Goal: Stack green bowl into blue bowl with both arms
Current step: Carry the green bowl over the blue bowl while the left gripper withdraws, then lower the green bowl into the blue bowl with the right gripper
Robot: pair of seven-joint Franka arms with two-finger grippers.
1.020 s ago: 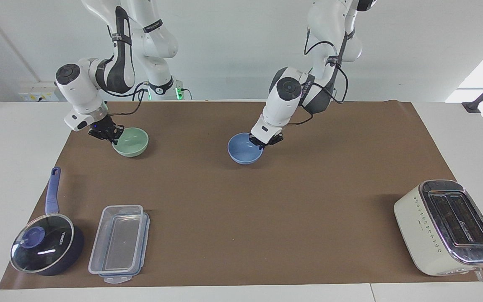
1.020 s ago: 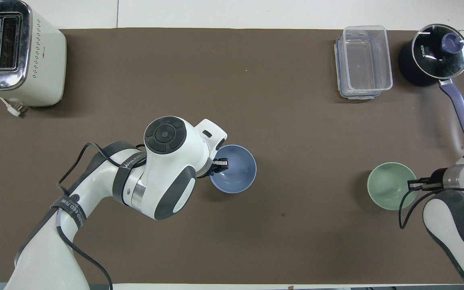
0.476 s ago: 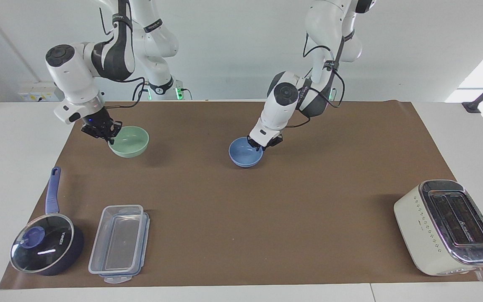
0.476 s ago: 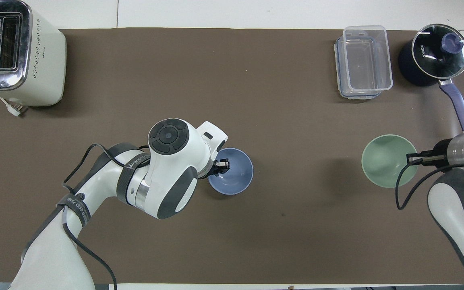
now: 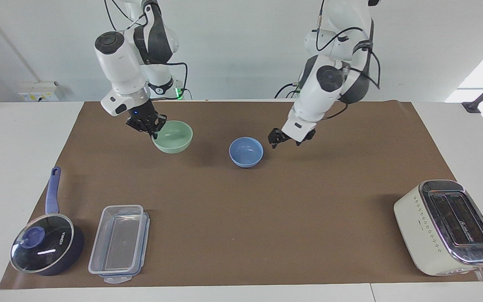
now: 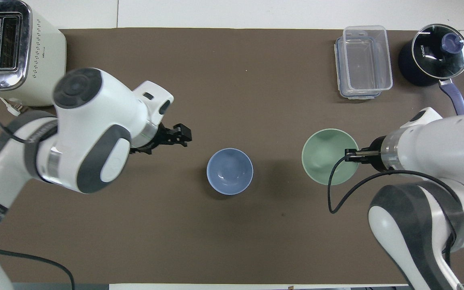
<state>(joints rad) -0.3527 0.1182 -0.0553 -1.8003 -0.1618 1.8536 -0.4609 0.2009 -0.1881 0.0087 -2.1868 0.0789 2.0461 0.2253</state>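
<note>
In the overhead view, my left gripper point(image 6: 179, 135) hangs left of centre with its fingers spread, holding nothing. The blue bowl point(image 6: 229, 171) sits alone on the brown mat point(image 6: 256, 100) at mid-frame. To its right, my right gripper point(image 6: 353, 155) pinches the rim of the green bowl point(image 6: 328, 155), lifted above the mat.

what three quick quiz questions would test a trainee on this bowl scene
1. True or false: the right pincer holds the green bowl by its rim, up off the mat.
2. Which bowl rests on the mat with nothing touching it?
3. Multiple choice: the left pincer is A) gripping the blue bowl, B) free, in the air beside the blue bowl, C) over the toaster.

Key: 1 true; 2 the blue bowl; 3 B.
</note>
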